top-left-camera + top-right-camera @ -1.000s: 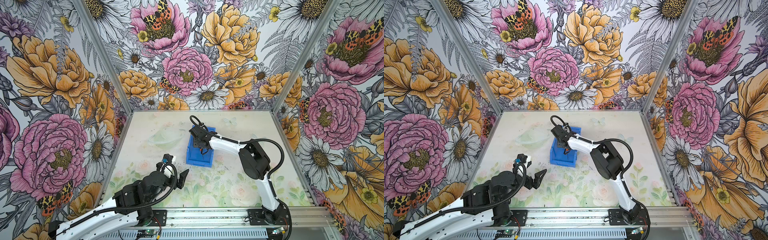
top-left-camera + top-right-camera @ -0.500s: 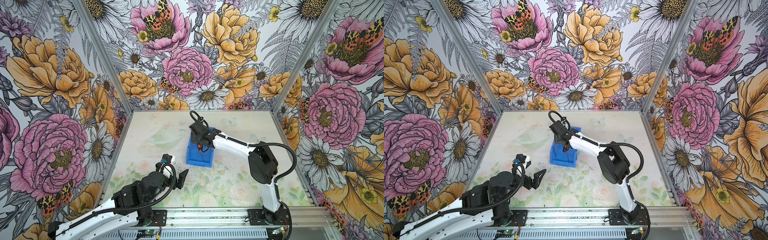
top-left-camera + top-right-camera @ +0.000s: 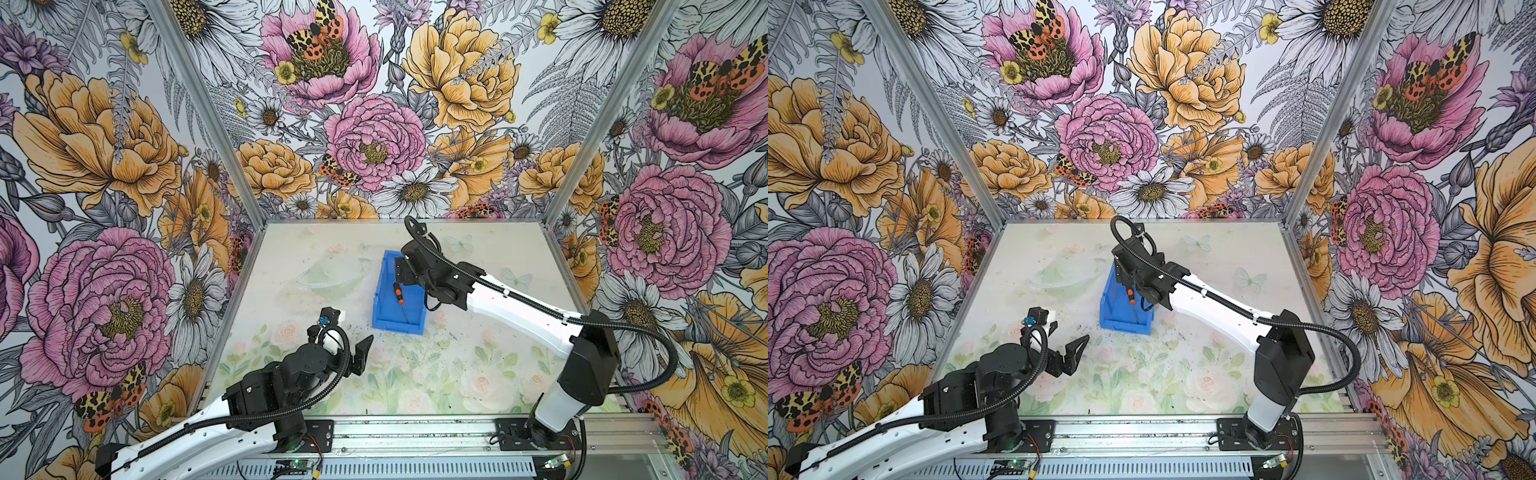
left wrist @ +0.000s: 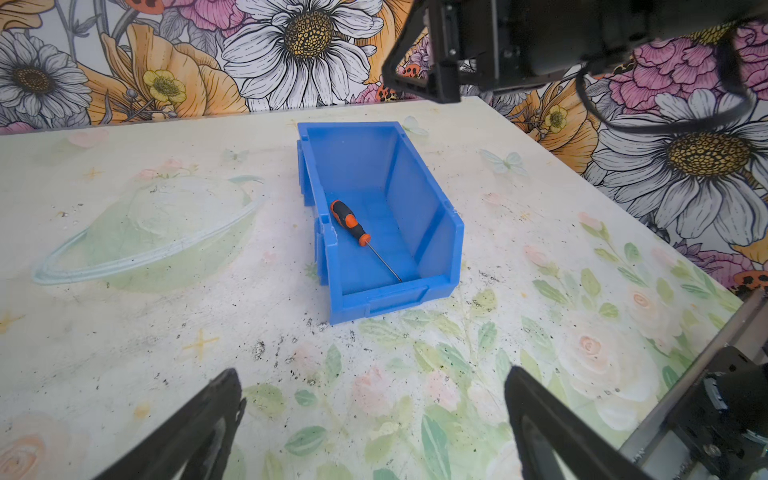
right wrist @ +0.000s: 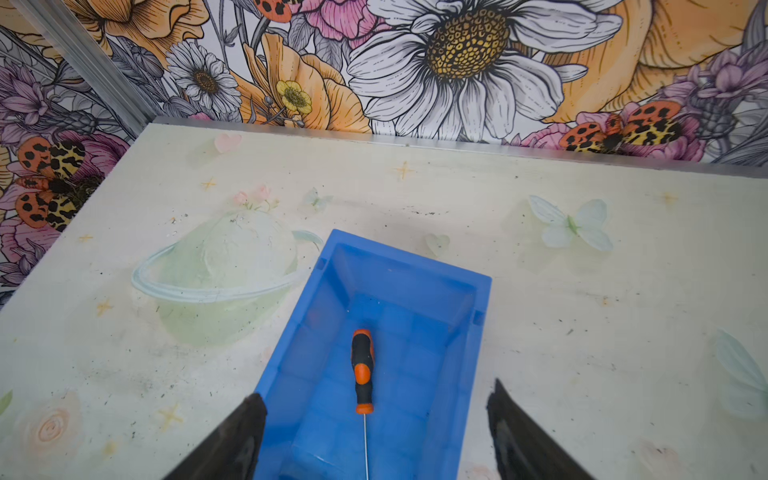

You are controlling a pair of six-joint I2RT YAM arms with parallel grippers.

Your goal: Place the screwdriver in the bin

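The screwdriver [image 4: 351,224] lies flat on the floor of the bin [image 4: 436,232], so the placing looks done. The right hand [image 5: 376,395] hangs released above it, holding nothing; the left hand [image 4: 372,374] is open too, over the table [image 4: 166,332]. Next, I judge, the right hand need only move back away from the bin.

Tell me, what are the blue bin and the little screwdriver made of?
Bin: likely moulded plastic, uniform bright blue, smooth with a faint sheen, with moulded ribs at its rim. Screwdriver: orange-and-black handle looks plastic, perhaps rubbery; the thin silvery shaft looks like metal.
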